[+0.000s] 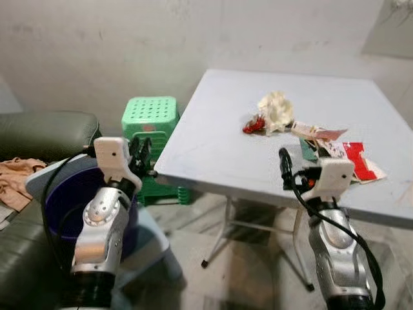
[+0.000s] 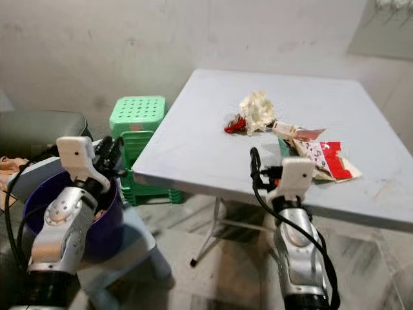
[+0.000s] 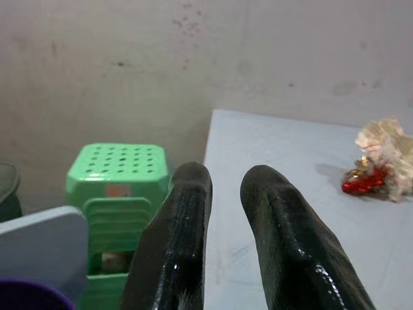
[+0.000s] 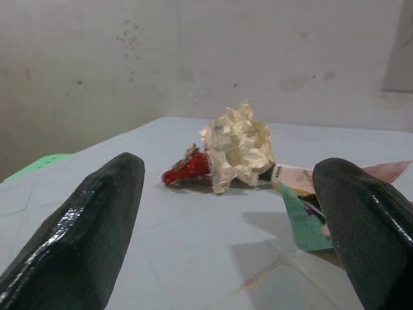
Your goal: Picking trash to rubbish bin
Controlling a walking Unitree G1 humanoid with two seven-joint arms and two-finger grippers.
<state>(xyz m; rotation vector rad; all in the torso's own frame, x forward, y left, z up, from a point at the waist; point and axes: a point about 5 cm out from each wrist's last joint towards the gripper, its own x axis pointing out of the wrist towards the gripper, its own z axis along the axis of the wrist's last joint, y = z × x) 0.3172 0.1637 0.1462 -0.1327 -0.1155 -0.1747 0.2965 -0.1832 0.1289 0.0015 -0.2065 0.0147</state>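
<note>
We see our right gripper, fingers spread wide, low at centre-right facing the crumpled cream paper wad on the grey square table (left gripper narrowly parted, over the purple round bin).

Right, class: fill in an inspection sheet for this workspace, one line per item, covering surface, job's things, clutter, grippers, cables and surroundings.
Surface: grey table, trash lying toward its right side.
Job's things: crumpled paper; red wrapper beside it; printed wrappers near the front edge; purple bin below the left arm.
Clutter: crumpled beige cloth on the sofa.
Grippers: right gripper open, facing the trash; left gripper slightly open, beside the table edge.
Cables: black cable looped along the right arm.
Surroundings: green stools, sofa, wall.
</note>
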